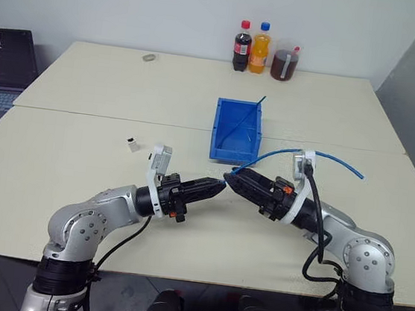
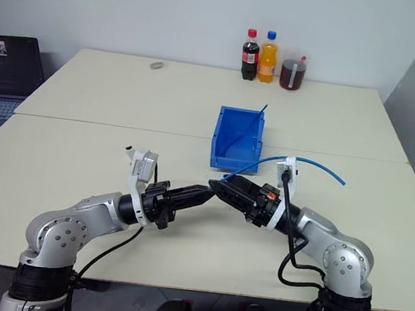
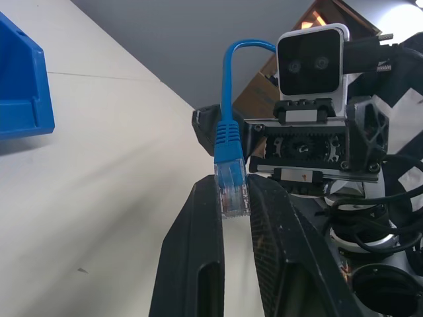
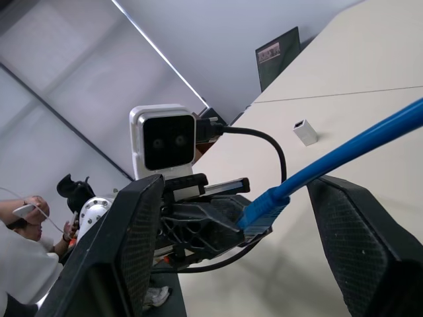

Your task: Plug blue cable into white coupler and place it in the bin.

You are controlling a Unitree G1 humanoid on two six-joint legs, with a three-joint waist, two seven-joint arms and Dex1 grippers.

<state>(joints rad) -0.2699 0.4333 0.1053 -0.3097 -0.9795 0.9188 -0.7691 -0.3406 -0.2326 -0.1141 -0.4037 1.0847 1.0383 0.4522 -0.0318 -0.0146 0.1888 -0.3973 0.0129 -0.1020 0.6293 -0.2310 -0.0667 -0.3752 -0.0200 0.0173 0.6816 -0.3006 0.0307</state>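
— So, where do we see the blue cable [image 3: 228, 142]?
— Its plug sits pinched in our left gripper [image 3: 232, 198]; our right gripper [image 4: 228, 228] stands spread around it. White coupler [image 1: 131, 144] lies apart, left of the bin [image 1: 237, 133].

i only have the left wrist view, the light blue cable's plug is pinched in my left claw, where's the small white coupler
Observer: The tiny white boxy plastic coupler lies alone on the cream table, off to the robot's left of the left claw.
Operator: ok and is the right claw gripping the cable too
Observer: No. The right claw has its jaws wide open, and the thin light-blue cable just passes between them.
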